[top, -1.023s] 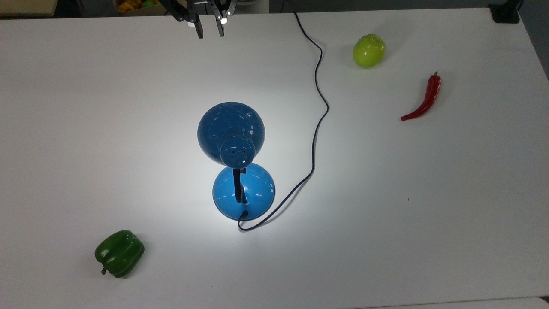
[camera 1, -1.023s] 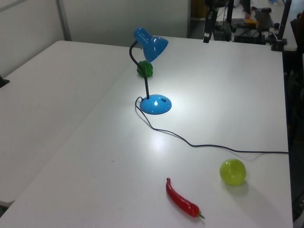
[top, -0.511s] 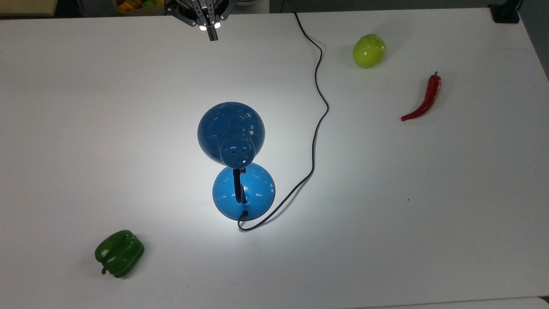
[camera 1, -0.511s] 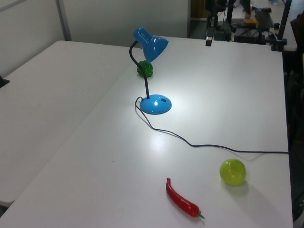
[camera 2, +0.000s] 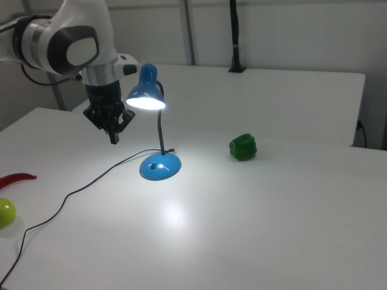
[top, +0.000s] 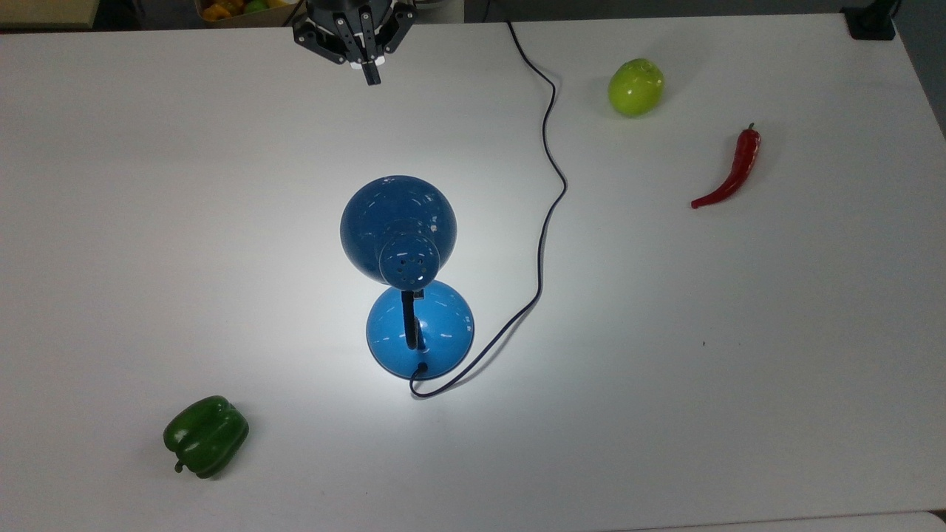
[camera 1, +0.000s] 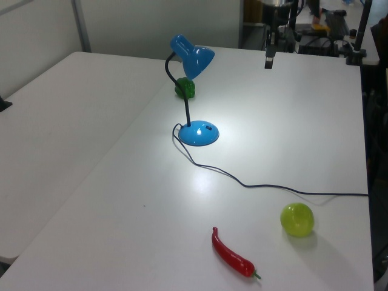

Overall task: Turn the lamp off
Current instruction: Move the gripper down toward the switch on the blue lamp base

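While lit and throwing a bright pool onto the white table (top: 148, 222), stands upright near mid-table: glossy blue desk lamp (top: 403, 273) with domed, vented shade, black neck and round base. Carries a small dark rocker (camera 1: 208, 127) on top of the base, probably the switch, tucked almost under the shade as the top view shows it. Trails a thin dark cord (top: 547, 185) from the base, looping off on the top view's right and away to the table's far edge.

Well apart from the lamp, out beyond the shade's front, hangs above the table: black two-finger gripper (top: 372, 74), fingers pressed together on nothing, tips pointing down.

Farther from the lamp than the cord, on that same side: lime-green apple (top: 635, 87) and red chilli (top: 732, 174). Off behind the lamp's base, on the side away from the cord: green bell pepper (top: 205, 436).

Risks, as judged:
- Could clip the dome or neck on the way in, with the rocker so close beneath; would tip or swing the lamp.
- Could shove the base along the smooth table instead of tripping the rocker, if pressed off-centre or at a slant.
- Could snag the cord if brought in from the cord side.
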